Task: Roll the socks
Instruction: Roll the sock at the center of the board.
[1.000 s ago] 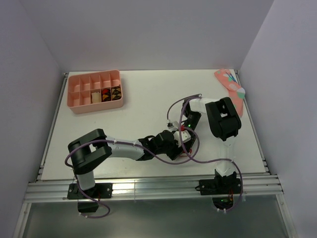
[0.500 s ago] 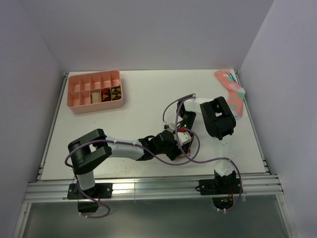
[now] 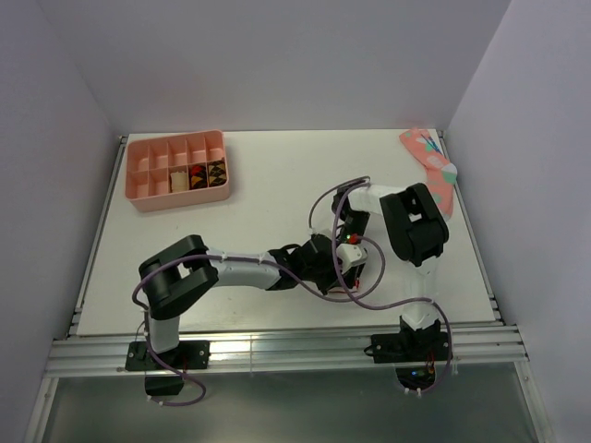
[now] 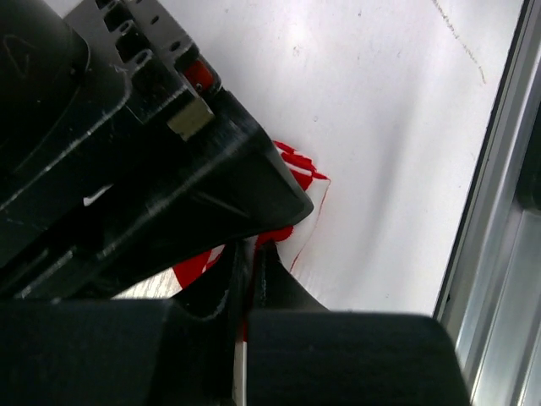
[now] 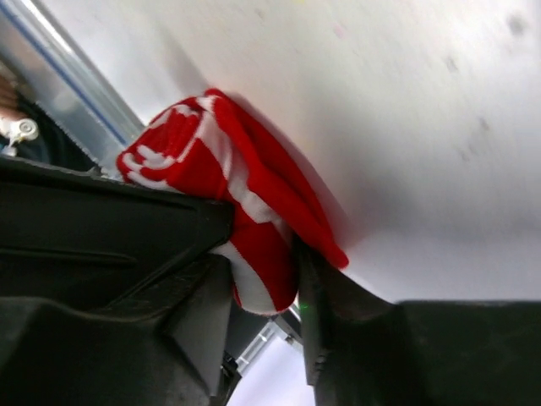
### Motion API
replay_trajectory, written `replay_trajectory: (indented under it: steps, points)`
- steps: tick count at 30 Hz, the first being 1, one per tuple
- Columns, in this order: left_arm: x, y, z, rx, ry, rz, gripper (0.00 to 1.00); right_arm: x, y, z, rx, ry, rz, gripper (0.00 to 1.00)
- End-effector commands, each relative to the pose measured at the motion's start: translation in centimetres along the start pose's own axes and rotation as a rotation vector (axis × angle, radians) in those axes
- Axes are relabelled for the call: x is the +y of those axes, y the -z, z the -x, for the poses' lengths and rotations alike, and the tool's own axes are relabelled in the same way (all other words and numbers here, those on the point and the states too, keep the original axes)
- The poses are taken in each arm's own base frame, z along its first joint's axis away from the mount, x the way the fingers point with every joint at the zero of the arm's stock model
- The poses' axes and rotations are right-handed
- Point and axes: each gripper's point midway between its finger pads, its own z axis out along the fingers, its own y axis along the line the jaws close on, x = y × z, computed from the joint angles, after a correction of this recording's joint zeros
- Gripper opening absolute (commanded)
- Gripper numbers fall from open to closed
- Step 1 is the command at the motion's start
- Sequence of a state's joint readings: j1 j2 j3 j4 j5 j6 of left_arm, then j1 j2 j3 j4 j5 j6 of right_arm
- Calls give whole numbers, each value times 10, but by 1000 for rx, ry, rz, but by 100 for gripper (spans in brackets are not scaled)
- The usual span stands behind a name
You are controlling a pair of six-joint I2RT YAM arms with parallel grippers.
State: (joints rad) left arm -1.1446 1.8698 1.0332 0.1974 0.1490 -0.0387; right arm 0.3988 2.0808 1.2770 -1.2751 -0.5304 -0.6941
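Observation:
A red-and-white striped sock (image 5: 220,161) is bunched into a roll low over the table, where both grippers meet right of centre in the top view. My right gripper (image 5: 264,254) has the roll filling the gap between its fingers, touching both. My left gripper (image 4: 251,249) is shut on a thin red-and-white edge of the same sock (image 4: 297,172), directly under the right gripper's black body (image 4: 152,169). From above, the left gripper (image 3: 334,268) and right gripper (image 3: 349,251) overlap, and they hide nearly all of the sock.
A pink patterned sock (image 3: 430,166) lies at the far right corner. A pink compartment tray (image 3: 138,185) stands at the far left. The table's metal front rail (image 4: 499,254) runs close beside the grippers.
My left gripper has reached further right and closed on the sock's edge. The right gripper's jaws have widened a little around the roll, and the right arm shifted slightly.

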Motion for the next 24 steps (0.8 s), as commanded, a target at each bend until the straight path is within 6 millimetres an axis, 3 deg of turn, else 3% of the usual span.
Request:
replay_trajectory:
  steps: [1, 8, 15, 24]
  points:
    - [0, -15, -19, 86, 16, -29, 0, -26, -1, 39, -164, 62, -133, 48]
    - [-8, -30, -52, 208, 73, -82, 0, -31, 32, 47, -331, 33, -205, 61]
    - [-4, -34, -61, 246, 133, -117, 0, -29, 84, 43, -547, 33, -200, 66]
    - [1, -39, -65, 298, 198, -164, 0, -30, 129, 24, -747, 33, -228, 66]
